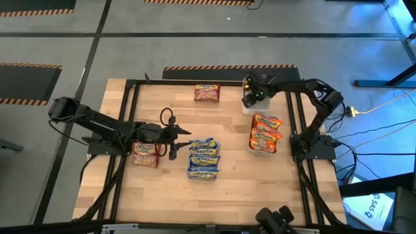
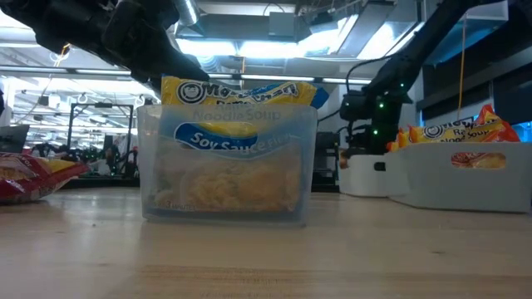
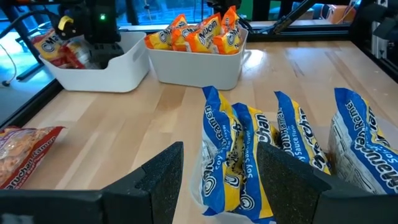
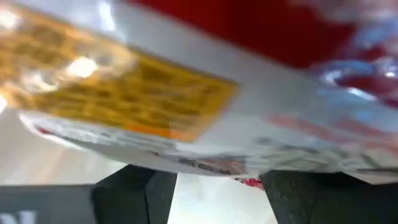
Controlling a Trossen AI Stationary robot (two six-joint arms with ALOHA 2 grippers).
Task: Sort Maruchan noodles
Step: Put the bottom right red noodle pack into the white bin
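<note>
Left gripper [image 1: 182,138], jaws released, hovers beside blue packets [image 1: 203,158] standing in their container; right gripper [image 1: 251,96] is open beside a red packet [image 4: 205,93] in the far white bin [image 3: 102,68], apparently sorting by colour.

Bright ceiling lights [image 2: 274,46] flood the room from overhead, flaring white behind the clear container [image 2: 226,166] seen at table level. The wooden table [image 1: 227,188] is evenly lit, with soft short shadows under the arms. A cool blue tint washes the floor at the far right. Close to the right arm's camera, a red and yellow packet [image 4: 186,93] is heavily smeared and out of focus, with shiny glare spots on its plastic. The blue packets [image 3: 249,155] look sharp, their wrappers glinting.
</note>
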